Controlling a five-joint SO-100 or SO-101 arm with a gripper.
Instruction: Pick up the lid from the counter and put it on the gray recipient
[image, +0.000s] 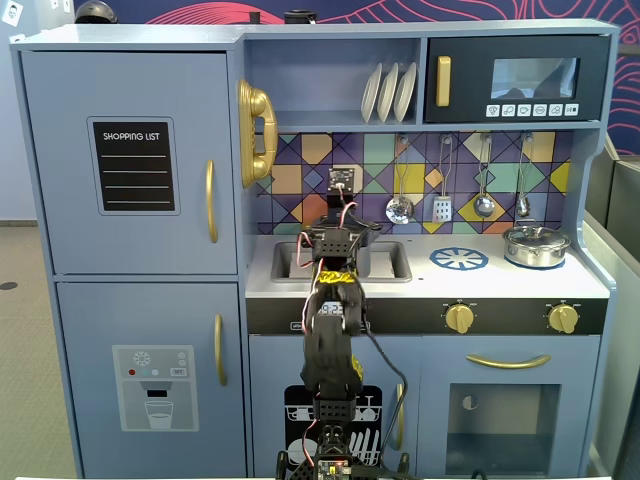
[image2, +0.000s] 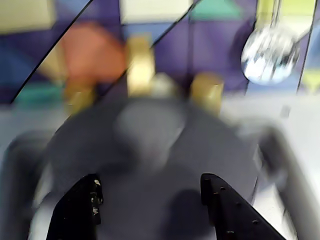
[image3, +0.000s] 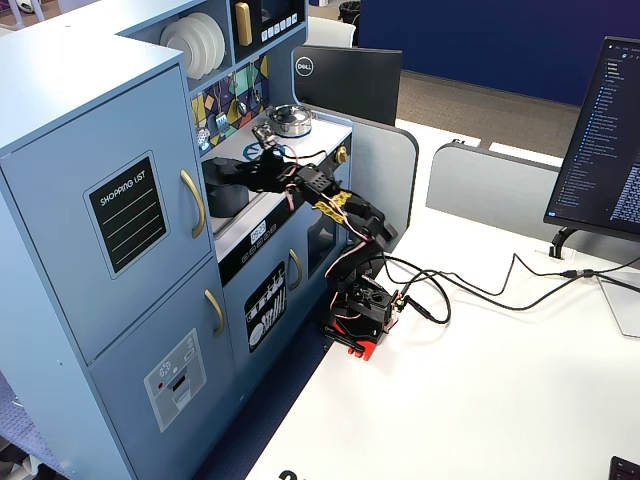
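Note:
In the wrist view the dark-gray lid (image2: 150, 150) with its central knob (image2: 147, 127) lies flat just below and ahead of my gripper (image2: 150, 177). The picture is blurred. The jaws stand wide open with nothing between them, one black finger (image2: 80, 210) on each side of the lid. In a fixed view the gray recipient (image3: 226, 197) stands in the sink, with the gripper (image3: 240, 165) right over its top. The lid seems to rest on it, but I cannot tell for sure. In the front fixed view the arm and gripper (image: 338, 228) hide the pot and lid.
A shiny silver pot (image: 536, 245) with its own lid sits at the counter's right, next to the blue-and-white burner mark (image: 459, 259). Blurred gold shapes (image2: 140, 65) stand behind the sink. Utensils (image: 400, 208) hang on the back wall. A shelf with plates (image: 388, 92) overhangs the counter.

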